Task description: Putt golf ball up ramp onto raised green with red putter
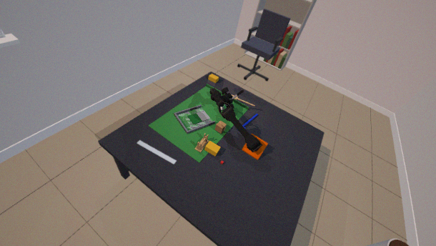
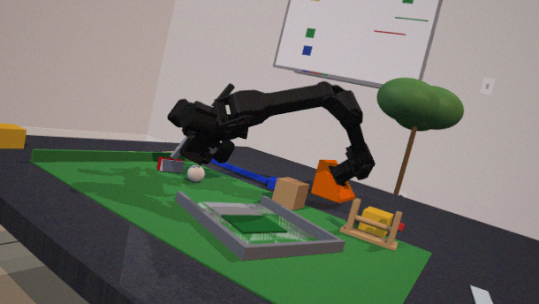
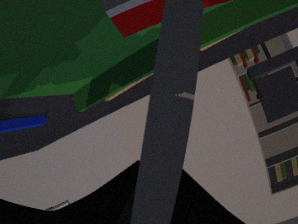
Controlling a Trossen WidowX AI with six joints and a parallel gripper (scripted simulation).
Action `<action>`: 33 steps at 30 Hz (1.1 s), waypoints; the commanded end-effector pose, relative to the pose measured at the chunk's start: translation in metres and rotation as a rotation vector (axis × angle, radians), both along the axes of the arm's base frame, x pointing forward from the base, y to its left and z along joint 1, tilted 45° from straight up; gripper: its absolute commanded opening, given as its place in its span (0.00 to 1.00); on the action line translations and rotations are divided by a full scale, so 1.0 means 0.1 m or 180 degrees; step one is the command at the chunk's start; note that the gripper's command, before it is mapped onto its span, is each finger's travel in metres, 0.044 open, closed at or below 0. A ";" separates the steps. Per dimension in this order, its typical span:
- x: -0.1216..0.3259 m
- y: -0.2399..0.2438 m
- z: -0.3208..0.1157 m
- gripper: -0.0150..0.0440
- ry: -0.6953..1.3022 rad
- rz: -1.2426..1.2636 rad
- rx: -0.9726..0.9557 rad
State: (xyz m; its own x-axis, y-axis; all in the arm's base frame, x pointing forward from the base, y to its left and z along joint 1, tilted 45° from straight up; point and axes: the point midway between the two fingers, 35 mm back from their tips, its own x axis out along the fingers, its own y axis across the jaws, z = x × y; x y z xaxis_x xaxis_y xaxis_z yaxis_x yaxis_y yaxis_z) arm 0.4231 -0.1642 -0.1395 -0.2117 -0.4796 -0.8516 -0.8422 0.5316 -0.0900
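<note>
- The table [image 1: 214, 200] is a broad, dark, matt slab, square-cut at its edges.
- A flat bright-green mat [image 2: 132, 194] covers the part of the top toward the far-left corner in the top view; it has a smooth, felt-like look.
- The arm [image 2: 309, 99] is black and blocky. It rises from an orange wedge-shaped base [image 2: 329, 181] near the middle of the top and reaches toward the far corner.
- A toy tree [image 2: 417, 106] has a rounded green crown and a thin brown stem.
- The raised green [image 2: 254, 223] is a dark green square patch inside a grey rectangular frame with sloped sides. It sits on the mat toward the left edge.
- A tan cardboard-coloured cube [image 2: 290, 193] stands just beside the frame.
- A yellow block [image 2: 375, 219] sits behind a small wooden rail stand [image 2: 371, 223].
- A blue stick [image 2: 245, 173] lies flat behind the ball.
- The red putter [image 2: 170, 164] has a grey shaft and a boxy red head with a grey face. The head sits low on the mat, straight below the pincer.
- The gripper [image 2: 201, 148] is nearly closed, clamped on the putter's shaft, which runs up from it in the wrist view.
- The golf ball [image 2: 195, 173] is white, round and smooth. It rests on the mat just beside the putter head, near the far corner, apart from the raised green.
</note>
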 end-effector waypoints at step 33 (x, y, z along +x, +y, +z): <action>0.30 0.50 1.27 0.25 0.0040 -0.0017 -0.0005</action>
State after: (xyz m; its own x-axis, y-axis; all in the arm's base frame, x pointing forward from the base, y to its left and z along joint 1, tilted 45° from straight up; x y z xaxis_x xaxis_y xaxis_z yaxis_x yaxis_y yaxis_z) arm 0.4480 -0.1005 -0.0326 -0.2436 -0.4717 -0.8474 -0.8431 0.5348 -0.0553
